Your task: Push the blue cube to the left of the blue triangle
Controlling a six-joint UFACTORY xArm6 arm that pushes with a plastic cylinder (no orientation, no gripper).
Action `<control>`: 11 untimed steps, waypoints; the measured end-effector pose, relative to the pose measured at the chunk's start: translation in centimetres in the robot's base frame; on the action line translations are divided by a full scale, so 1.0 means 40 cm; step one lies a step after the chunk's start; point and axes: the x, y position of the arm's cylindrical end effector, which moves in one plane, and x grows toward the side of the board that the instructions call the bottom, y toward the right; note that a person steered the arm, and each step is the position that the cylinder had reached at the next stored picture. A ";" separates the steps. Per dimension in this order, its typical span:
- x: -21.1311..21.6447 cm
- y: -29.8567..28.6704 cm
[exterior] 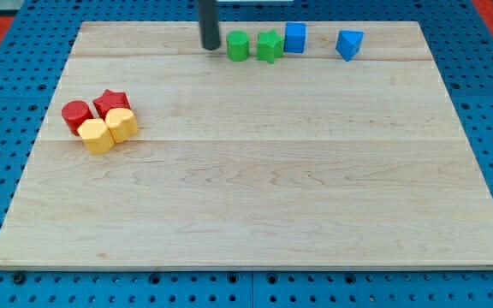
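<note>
Resting bare at the view's top, my tip (210, 46) grasps nothing. Shoving rightward risks driving green cylinder (238, 46), nearby green star (270, 46) into blue cube (295, 38), crowding blue triangle (349, 44).

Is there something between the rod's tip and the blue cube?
Yes. From my tip toward the view's right come the green cylinder and the green star, then the blue cube.

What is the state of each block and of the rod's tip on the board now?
my tip: on the board, just left of the green blocks.
green cylinder: upright, close to the green star.
green star: beside the blue cube.
blue cube: left of the blue triangle, apart from it.
blue triangle: alone.
red and yellow blocks: clustered, touching.
</note>
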 end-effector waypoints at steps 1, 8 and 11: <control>0.016 0.141; -0.135 0.266; -0.108 0.399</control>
